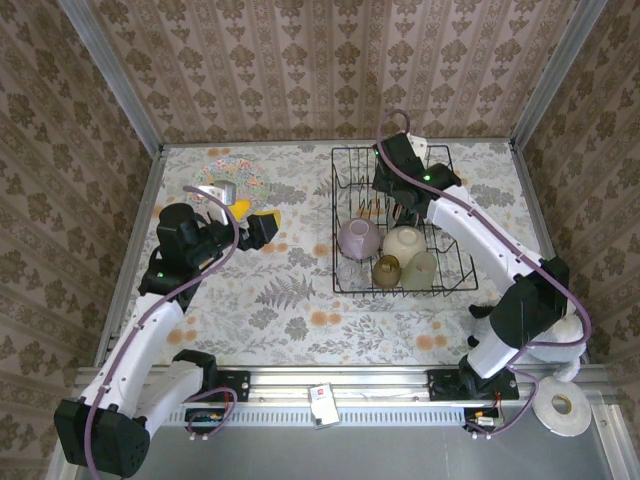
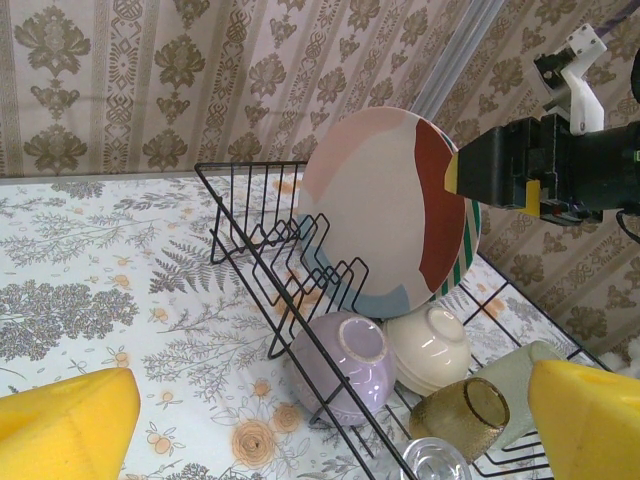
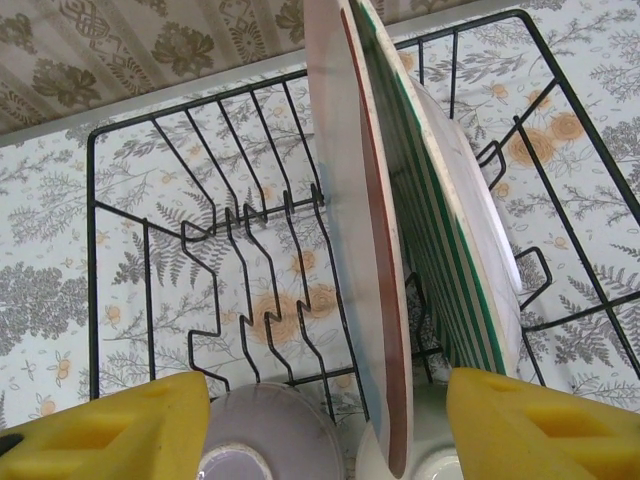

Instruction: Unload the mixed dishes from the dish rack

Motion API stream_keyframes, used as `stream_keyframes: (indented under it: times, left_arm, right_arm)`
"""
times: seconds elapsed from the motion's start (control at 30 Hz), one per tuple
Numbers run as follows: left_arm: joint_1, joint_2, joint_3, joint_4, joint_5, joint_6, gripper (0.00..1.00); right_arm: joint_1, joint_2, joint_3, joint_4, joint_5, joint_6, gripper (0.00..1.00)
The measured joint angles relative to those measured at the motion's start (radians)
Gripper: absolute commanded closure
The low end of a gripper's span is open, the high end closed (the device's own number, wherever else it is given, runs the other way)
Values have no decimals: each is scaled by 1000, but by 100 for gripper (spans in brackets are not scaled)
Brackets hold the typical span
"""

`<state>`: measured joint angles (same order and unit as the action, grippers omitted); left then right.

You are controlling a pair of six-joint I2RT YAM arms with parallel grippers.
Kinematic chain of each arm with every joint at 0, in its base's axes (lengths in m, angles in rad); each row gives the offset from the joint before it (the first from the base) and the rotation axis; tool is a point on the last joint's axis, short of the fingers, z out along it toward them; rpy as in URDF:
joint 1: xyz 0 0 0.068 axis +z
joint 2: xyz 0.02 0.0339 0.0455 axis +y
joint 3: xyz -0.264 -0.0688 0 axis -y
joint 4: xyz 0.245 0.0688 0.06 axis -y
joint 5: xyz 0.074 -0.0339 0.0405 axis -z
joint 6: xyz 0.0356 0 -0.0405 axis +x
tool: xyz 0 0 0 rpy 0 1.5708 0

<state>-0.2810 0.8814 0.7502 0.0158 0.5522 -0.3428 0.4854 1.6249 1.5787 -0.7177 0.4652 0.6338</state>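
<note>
Two upright plates look next. Right hand (image 3: pixel 330 425) hangs over dish rack (image 3: pixel 92 250), yellow fingers (image 3: pixel 110 430) spread either side of colour-block plate (image 2: pixel 385 215) and green-striped plate (image 3: pixel 440 260), nothing pinched (clear gap on one side).

Judged step: lining up plate grab. Next move calls for dropping lower, squeezing thin rim, lifting straight up out of wire tines.

Left hand (image 1: pixel 255 215) wide open, empty, above table (image 1: pixel 300 310) beside rack.

Glossy round lavender bowl (image 1: pixel 358 238), cream cup (image 1: pixel 404 243) and dimpled amber cup (image 1: pixel 387 268) sit tipped at rack's near end. Floral plate (image 1: pixel 232 172) lies flat on table.

Floral-cloth table (image 1: pixel 300 330): dish rack (image 1: pixel 345 170) right, floral plate (image 1: pixel 245 170) far-left.
</note>
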Motion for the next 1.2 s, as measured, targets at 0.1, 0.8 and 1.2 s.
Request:
stream_keyframes:
  times: [0.1, 0.8, 1.2]
  left_arm:
    - [0, 0, 0, 0, 0, 0, 0]
    - [0, -21, -6, 23, 28, 0, 0]
    - [0, -26, -11, 23, 27, 5, 0]
  right_arm:
    - [0, 2, 0, -2, 0, -6, 33]
    - [-21, 172, 132, -29, 42, -47, 46]
    - [-42, 249, 238, -51, 87, -105, 65]
